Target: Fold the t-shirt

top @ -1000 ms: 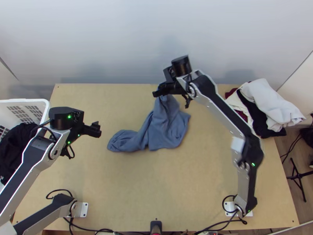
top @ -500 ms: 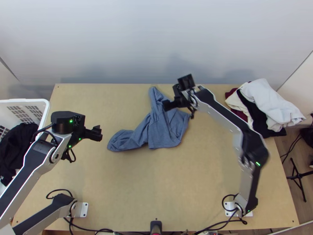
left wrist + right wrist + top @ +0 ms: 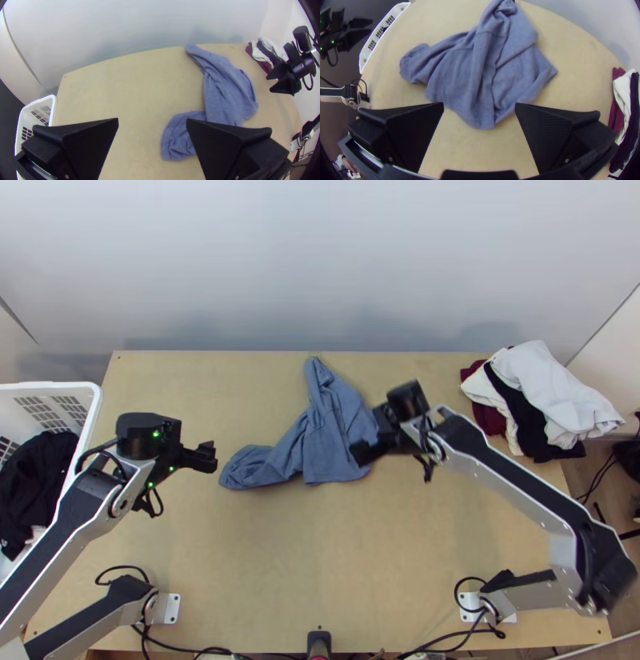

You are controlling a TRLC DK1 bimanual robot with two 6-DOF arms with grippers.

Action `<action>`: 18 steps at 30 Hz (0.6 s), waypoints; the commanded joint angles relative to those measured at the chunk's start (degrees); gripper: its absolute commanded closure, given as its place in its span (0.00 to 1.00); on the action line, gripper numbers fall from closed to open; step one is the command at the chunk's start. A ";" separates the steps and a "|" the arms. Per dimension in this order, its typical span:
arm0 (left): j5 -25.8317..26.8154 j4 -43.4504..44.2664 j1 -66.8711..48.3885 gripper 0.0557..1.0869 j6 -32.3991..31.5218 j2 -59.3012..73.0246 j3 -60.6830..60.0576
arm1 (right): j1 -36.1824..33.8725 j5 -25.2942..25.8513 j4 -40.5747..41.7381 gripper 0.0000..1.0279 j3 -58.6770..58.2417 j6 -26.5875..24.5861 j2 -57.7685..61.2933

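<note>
My left gripper [image 3: 210,457] is left of the blue t-shirt [image 3: 320,436] in the top view, apart from it. The left wrist view shows my left gripper [image 3: 151,125] open, nothing between its fingers. In the top view my right gripper [image 3: 358,454] is above the shirt's lower right part; the right wrist view has my right gripper [image 3: 479,108] open and holding nothing. The t-shirt lies bunched and creased, one narrow end stretching to the table's far edge and another lobe to the left.
A white basket [image 3: 90,420] with black cloth [image 3: 36,484] stands at the left. At the table's far right corner lies a pile of white, black and dark red garments [image 3: 552,396]. Cables run along the near edge of the table [image 3: 264,580].
My right gripper has let go of the shirt's far end, which dropped onto the table, and has moved nearer and to the right. The left gripper has shifted slightly right and nearer.
</note>
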 commanded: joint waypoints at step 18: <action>-0.01 2.27 -4.60 0.04 -3.17 -3.57 -5.57 | 0.08 0.09 1.85 0.09 -9.42 6.00 3.27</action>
